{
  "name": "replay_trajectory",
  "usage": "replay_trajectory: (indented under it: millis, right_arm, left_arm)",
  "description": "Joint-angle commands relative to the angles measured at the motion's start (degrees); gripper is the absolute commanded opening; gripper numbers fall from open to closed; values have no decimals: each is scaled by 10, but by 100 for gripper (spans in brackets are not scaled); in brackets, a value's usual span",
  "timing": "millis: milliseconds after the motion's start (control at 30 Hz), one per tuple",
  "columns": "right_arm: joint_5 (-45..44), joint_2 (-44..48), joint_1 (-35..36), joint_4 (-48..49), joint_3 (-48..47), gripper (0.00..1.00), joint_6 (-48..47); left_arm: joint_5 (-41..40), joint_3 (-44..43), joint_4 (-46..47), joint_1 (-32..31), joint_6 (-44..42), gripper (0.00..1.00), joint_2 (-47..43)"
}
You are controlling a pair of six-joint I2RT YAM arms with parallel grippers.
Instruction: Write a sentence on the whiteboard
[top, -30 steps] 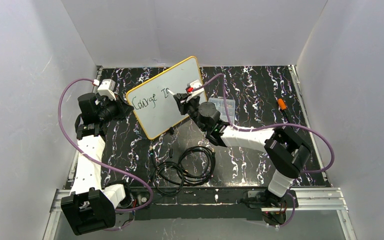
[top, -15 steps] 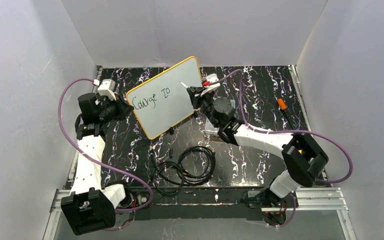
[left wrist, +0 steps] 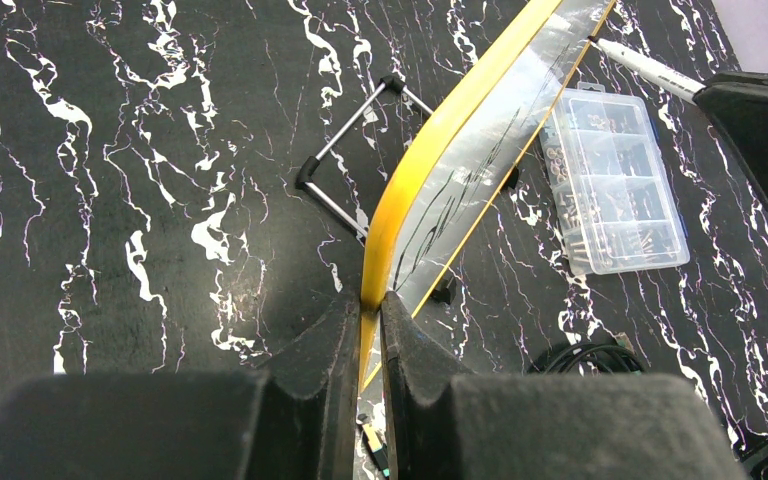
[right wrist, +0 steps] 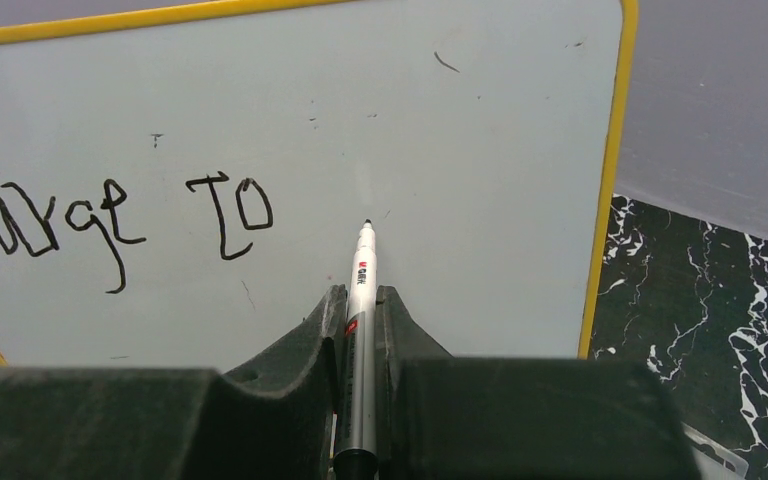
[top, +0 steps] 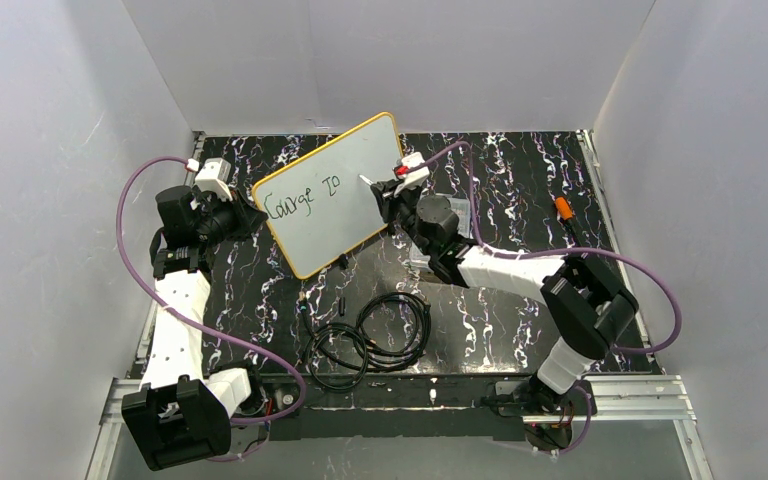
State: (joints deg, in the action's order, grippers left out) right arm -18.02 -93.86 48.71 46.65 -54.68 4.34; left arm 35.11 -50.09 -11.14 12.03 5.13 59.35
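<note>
The thin, white rectangular whiteboard with the yellow-orange rim [top: 332, 200] stands tilted on its lower edge toward the back left of the black, white-veined worktop [top: 520, 170]. A bent metal wire stand [left wrist: 348, 150] sits just behind it. The left tool [left wrist: 370, 300] has its two dark fingers pinched on the rim at the board's left edge, one finger on each face. That looks like the right place to hold it. The sheet seems light and stiff enough across its face, but so thin that a push in the middle would probably rock or flex it, and the glossy writing side would give smooth fingers little purchase.

The right tool [right wrist: 360, 295] is clamped around a slim white and silver marker pen [right wrist: 362, 265], tip pointing at bare board to the right of the dark handwritten lettering [right wrist: 110, 215], which so far reads roughly "Courage To". I cannot tell whether the tip is touching. With the board braced at only one edge, pen strokes far from that edge will likely need a light touch. A clear compartmented plastic parts box [left wrist: 615, 180] lies on the worktop beyond the board.
</note>
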Motion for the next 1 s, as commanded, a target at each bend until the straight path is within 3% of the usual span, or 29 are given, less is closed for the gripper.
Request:
replay_trajectory:
  millis: [0, 433, 967]
  right_arm:
    - [-5, -11, -4, 49, -38, 1, 2]
    - [11, -33, -4, 48, -52, 1, 5]
    - [26, -22, 3, 36, 4, 1, 26]
  left_arm:
    - [7, -2, -11, -4, -2, 0, -7]
    - [8, -3, -11, -4, -2, 0, -6]
    - [10, -3, -11, -3, 0, 0, -6]
